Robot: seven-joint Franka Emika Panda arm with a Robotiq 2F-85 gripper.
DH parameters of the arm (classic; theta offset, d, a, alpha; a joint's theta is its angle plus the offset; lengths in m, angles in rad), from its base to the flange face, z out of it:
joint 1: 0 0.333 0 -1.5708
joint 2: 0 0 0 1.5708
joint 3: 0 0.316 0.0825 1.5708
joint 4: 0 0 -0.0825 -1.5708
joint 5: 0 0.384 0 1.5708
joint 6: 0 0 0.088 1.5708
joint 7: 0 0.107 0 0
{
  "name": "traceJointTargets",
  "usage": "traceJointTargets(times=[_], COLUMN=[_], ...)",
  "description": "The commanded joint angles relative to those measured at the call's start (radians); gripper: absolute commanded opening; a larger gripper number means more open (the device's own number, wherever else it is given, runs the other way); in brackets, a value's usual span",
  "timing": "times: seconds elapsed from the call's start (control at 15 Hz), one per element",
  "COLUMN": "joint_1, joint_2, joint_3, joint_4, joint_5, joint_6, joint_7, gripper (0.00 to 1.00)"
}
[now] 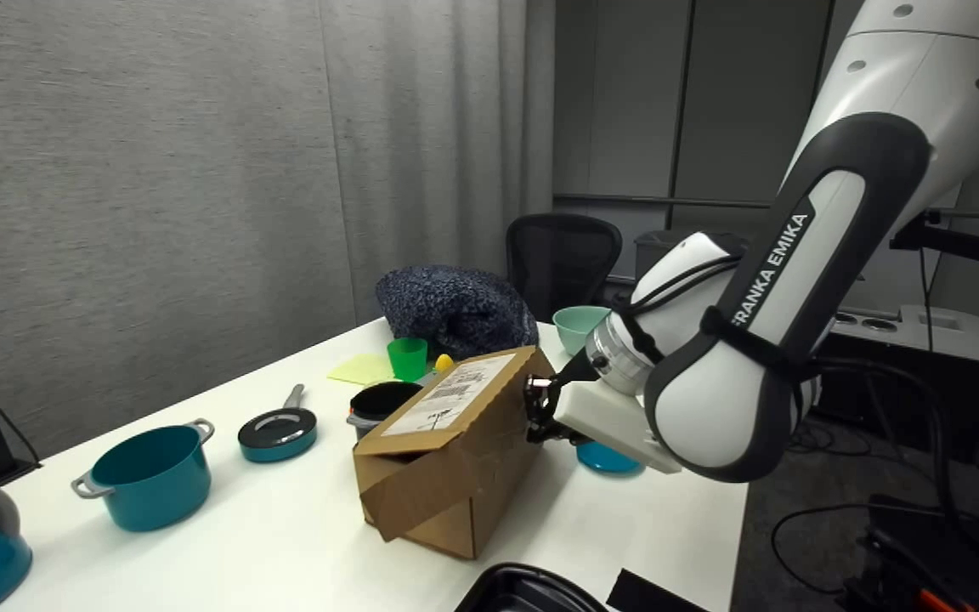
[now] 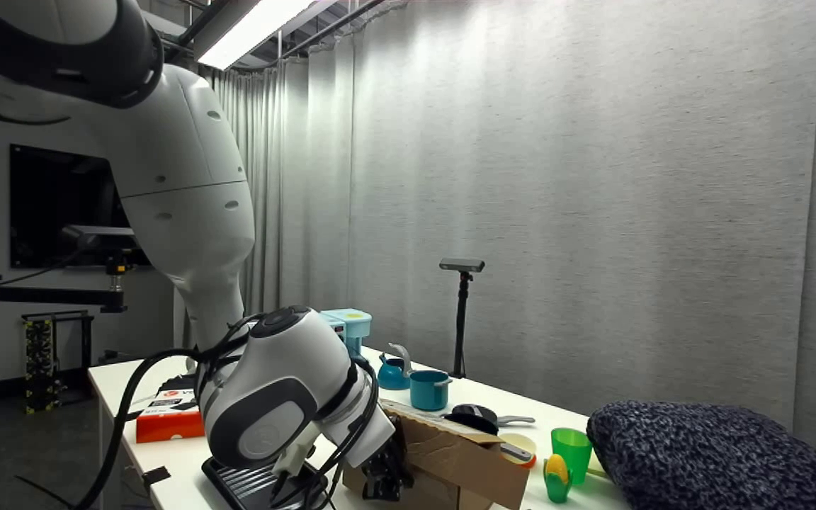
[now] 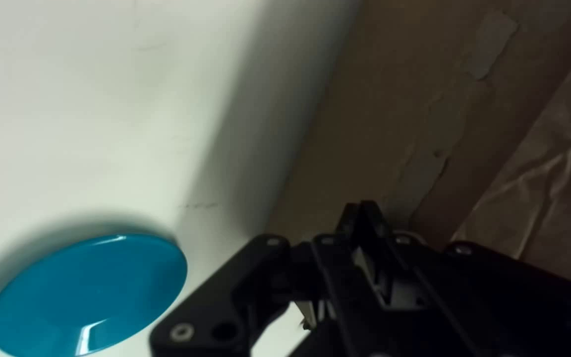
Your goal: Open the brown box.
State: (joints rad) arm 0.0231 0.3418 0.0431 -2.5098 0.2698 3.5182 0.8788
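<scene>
The box (image 1: 489, 459) rests on the table (image 1: 285, 544), beside the tool (image 3: 361, 209).

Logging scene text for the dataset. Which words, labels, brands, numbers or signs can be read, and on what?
"FRANKA EMIKA": on the robot arm.
White label on the brown box: print too small to read.
Orange-and-white box in an exterior view: lettering too blurred to read.
Nothing else legible.

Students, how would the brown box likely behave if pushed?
The brown box is probably fairly stiff, since its cardboard looks straight-edged. Its end flap would likely bend easily, jutting outward. Its scuffed side in the wrist view might tear further.
</scene>
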Motion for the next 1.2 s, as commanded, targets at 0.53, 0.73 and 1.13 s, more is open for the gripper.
traceJointTargets(times=[0.53, 0.73, 1.13], joint_1=[-0.135, -0.202, -0.212], joint_2=[-0.128, -0.129, -0.174], joint_3=[0.050, 0.124, 0.096], joint_4=[-0.056, -0.049, -0.033], joint_5=[-0.119, -0.150, -0.130], joint_6=[-0.121, -0.061, -0.127], joint_7=[0.016, 0.080, 0.061], gripper=[0.01, 0.01, 0.01])
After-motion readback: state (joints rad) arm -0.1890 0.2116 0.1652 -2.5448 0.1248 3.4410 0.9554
